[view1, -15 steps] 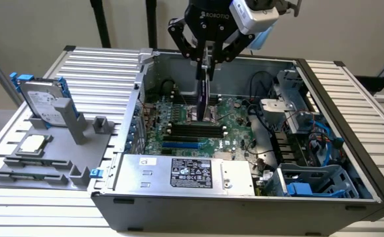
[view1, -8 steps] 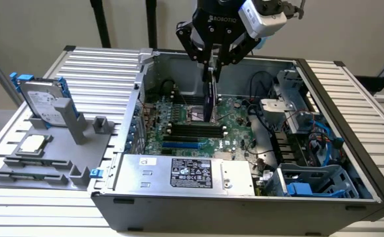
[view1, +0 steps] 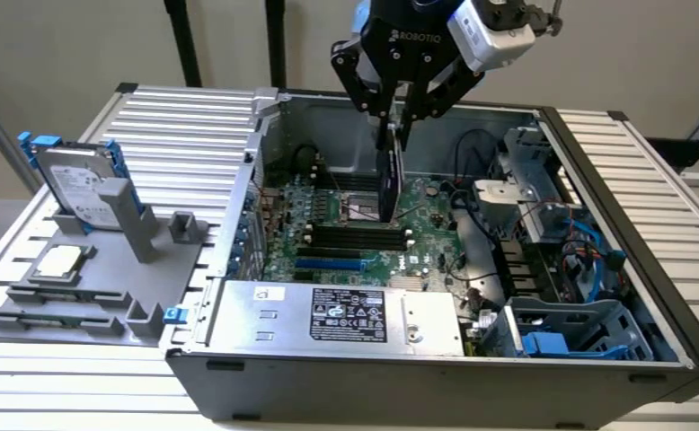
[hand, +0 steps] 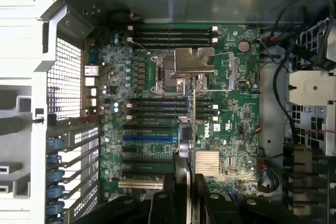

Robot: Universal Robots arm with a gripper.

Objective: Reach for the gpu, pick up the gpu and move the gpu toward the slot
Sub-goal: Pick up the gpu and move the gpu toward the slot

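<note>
My gripper (view1: 394, 115) is clamped on the gpu's (view1: 388, 175) top edge, card hanging vertical and edge-on above the motherboard (view1: 325, 224) inside the open PC case (view1: 446, 382). I judge vertical hold keeps the connector edge facing the slots. Card reads thin, dark, flat; wrist view shows a sliver (hand: 193, 124).

A plain beige wall (view1: 74, 45) stands behind a ribbed metal table (view1: 188, 117).
</note>
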